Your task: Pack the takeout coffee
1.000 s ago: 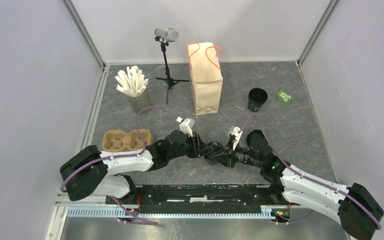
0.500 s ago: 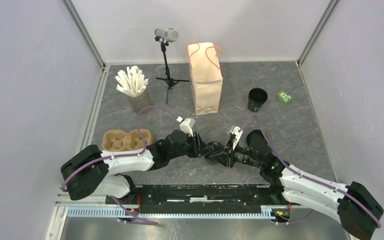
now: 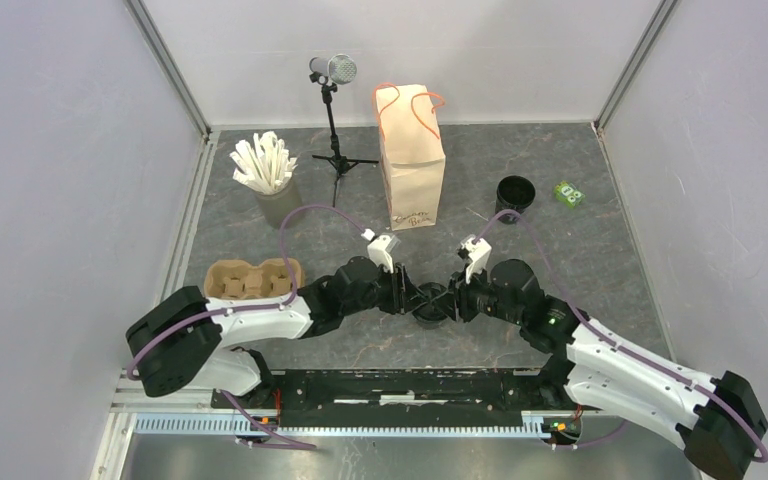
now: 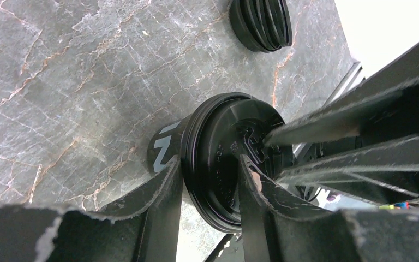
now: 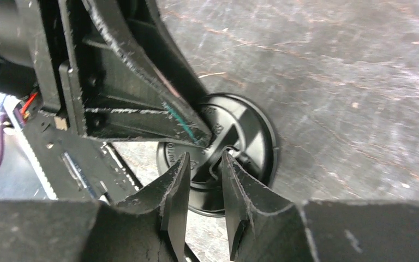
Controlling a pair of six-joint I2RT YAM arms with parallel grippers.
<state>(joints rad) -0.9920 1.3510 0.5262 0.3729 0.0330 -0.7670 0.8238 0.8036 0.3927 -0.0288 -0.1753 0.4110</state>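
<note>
The takeout coffee (image 4: 223, 158) stands upright near the middle of the table's (image 3: 580, 260) near edge, between both arms. Our left gripper (image 4: 210, 164), half open, clamps its lid rim. Our right gripper (image 5: 204, 155), narrowly parted, holds nothing, its tips on the lid. The paper bag (image 3: 412, 165) stands beyond, toward the far edge.

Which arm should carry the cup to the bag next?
Left. The left gripper brackets the takeout coffee at the lid rim, apparently gripping it; the right gripper only rests narrowly parted fingertips on the lid top. The paper bag stands about equally far from both.
</note>
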